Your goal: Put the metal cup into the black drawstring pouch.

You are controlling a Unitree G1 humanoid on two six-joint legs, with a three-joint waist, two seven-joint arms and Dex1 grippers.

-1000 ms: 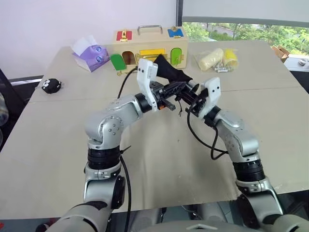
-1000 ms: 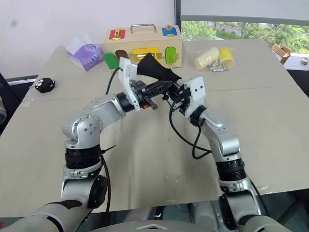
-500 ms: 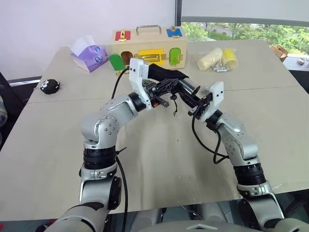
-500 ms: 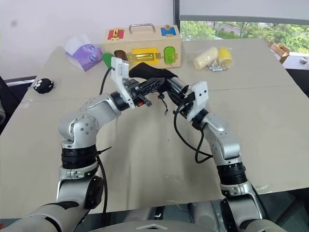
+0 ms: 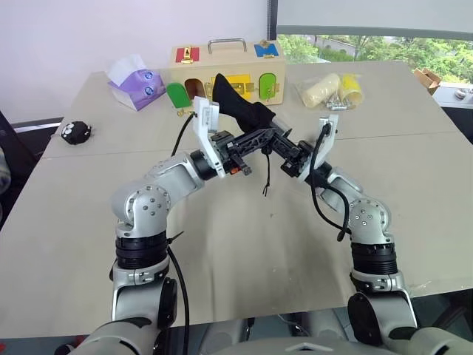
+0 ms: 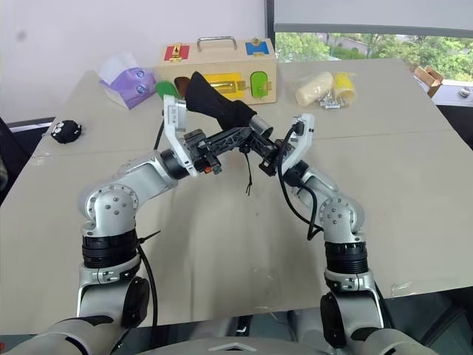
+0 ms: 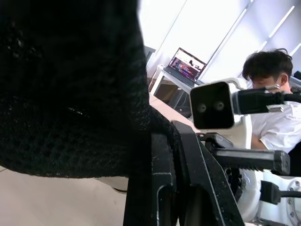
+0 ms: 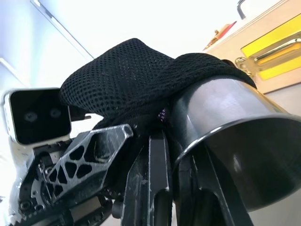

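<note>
The metal cup (image 8: 225, 136) is sitting partly inside the black drawstring pouch (image 5: 240, 111), its closed end tucked under the mesh fabric and its open rim sticking out. Both are being held up in the air, in front of the wooden latch box (image 5: 228, 68) that is standing at the far side of the table (image 5: 244, 244). The right gripper (image 5: 293, 157) is clamping its fingers on the cup's rim, with pouch fabric bunched against them. The left gripper (image 5: 260, 140) is pinching the pouch's edge with its fingers closed together, and the rest of the bag is sticking up and back toward the box. A thin black cord (image 5: 266, 177) is dangling from the pouch between the two arms.

Left of the box, a purple tissue pack (image 5: 137, 83) is lying on the table, and further left a small black fuzzy toy (image 5: 77, 131) is resting near the table's edge. Right of the box, pale yellow wrapped rolls (image 5: 332, 90) are lying together.
</note>
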